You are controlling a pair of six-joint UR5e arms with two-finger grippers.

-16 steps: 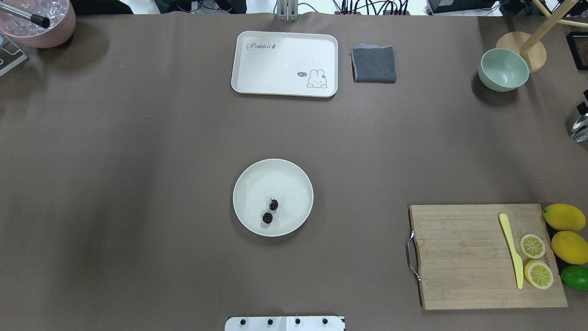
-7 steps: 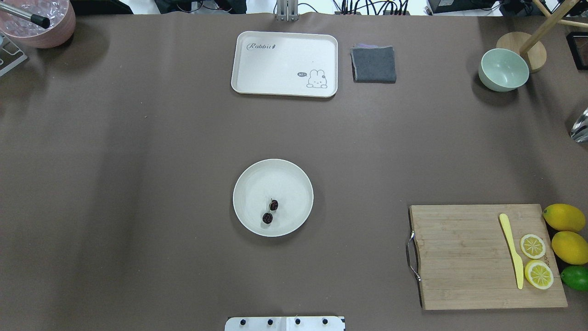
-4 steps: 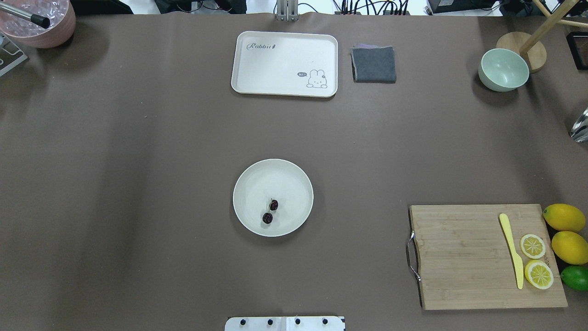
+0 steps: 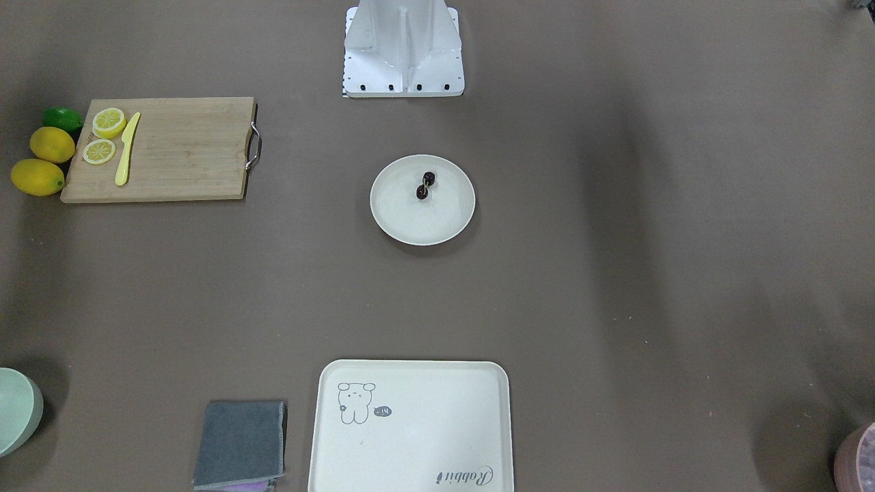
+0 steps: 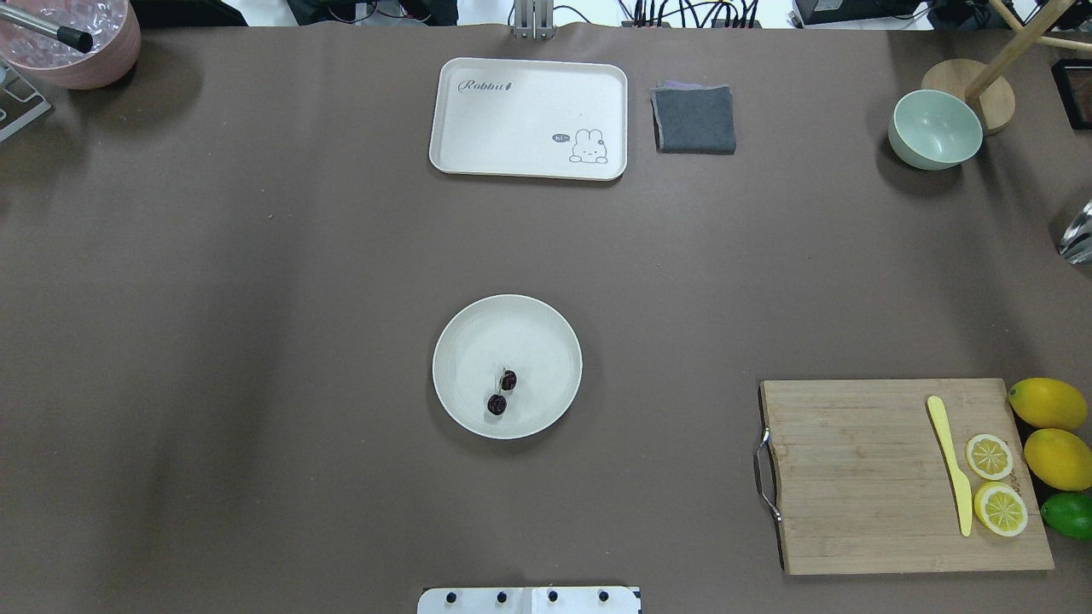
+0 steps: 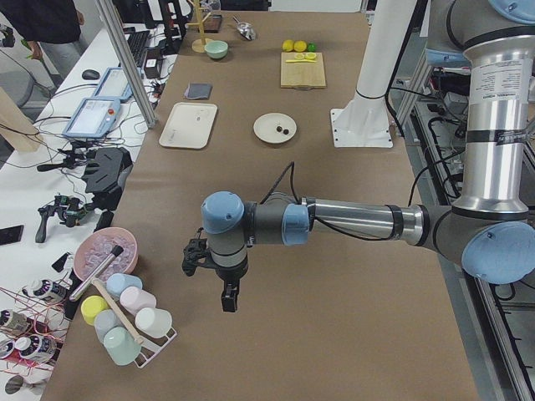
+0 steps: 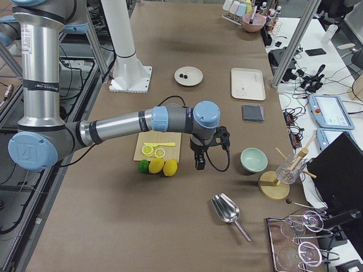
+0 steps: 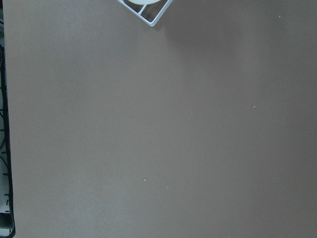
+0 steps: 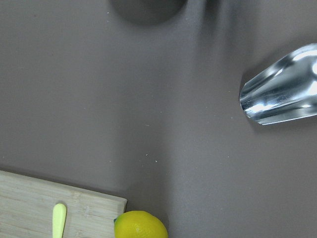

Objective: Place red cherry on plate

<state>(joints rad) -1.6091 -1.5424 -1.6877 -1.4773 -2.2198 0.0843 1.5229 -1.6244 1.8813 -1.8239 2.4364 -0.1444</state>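
Note:
The red cherry (image 5: 502, 392), a dark pair joined by thin stems, lies inside the plate (image 5: 546, 333) at the table's middle, toward the side nearer the robot's base. The front-facing view shows the cherry (image 4: 424, 186) in the plate (image 4: 424, 222) too. Neither gripper is near it. My left gripper (image 6: 227, 296) hangs over bare table near the cup rack and shows only in the exterior left view. My right gripper (image 7: 199, 164) hangs beside the lemons and shows only in the exterior right view. I cannot tell whether either is open or shut.
A cutting board (image 5: 862, 477) with lemon slices and a yellow knife (image 5: 951, 465) sits front right, with whole lemons (image 5: 1048, 403) beside it. At the far side are a cream tray (image 5: 529, 111), a grey cloth (image 5: 694, 119) and a green bowl (image 5: 934, 128). A metal scoop (image 9: 282, 94) lies at the right end.
A dark part at the overhead view's right edge, above the scoop, has left the view since the oldest frame. The cherry and the plate have not moved.

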